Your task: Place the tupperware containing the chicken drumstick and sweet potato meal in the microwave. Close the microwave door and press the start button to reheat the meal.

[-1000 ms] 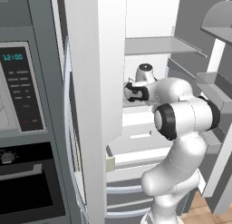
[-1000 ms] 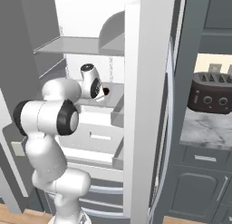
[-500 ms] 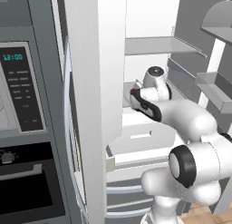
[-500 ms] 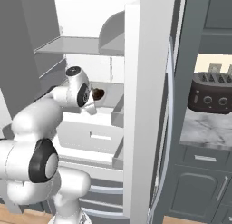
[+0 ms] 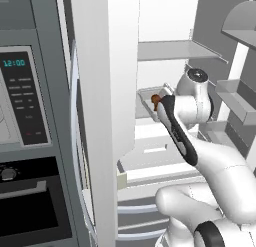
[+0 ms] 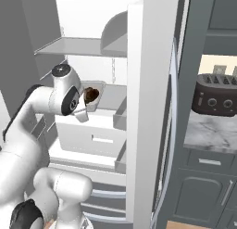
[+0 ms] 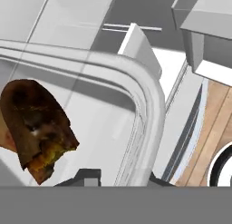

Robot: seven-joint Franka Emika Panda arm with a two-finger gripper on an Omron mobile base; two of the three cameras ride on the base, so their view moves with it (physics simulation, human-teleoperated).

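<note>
The tupperware (image 7: 146, 85) is a clear shallow tub holding a dark brown chicken drumstick (image 7: 35, 126). It is held out in front of a middle shelf of the open fridge (image 5: 148, 98) (image 6: 99, 91). My gripper (image 7: 120, 177) reaches it from the front, one finger inside the tub wall and one outside, shut on the rim (image 5: 157, 104) (image 6: 86, 104). I cannot make out the sweet potato. The microwave (image 5: 22, 98) is at far left, its black panel showing cyan 12:00; its door is mostly out of frame.
The white fridge door (image 5: 95, 116) (image 6: 152, 107) stands open between the shelves and the microwave. Below the microwave is a black-windowed oven (image 5: 30, 206). A dark toaster (image 6: 215, 98) sits on the marble counter to the right. Door bins (image 5: 235, 98) flank the arm.
The arm's elbow has swung low and out to the side while the hand stayed at the tupperware's rim. The tub has come out off the front of the shelf.
</note>
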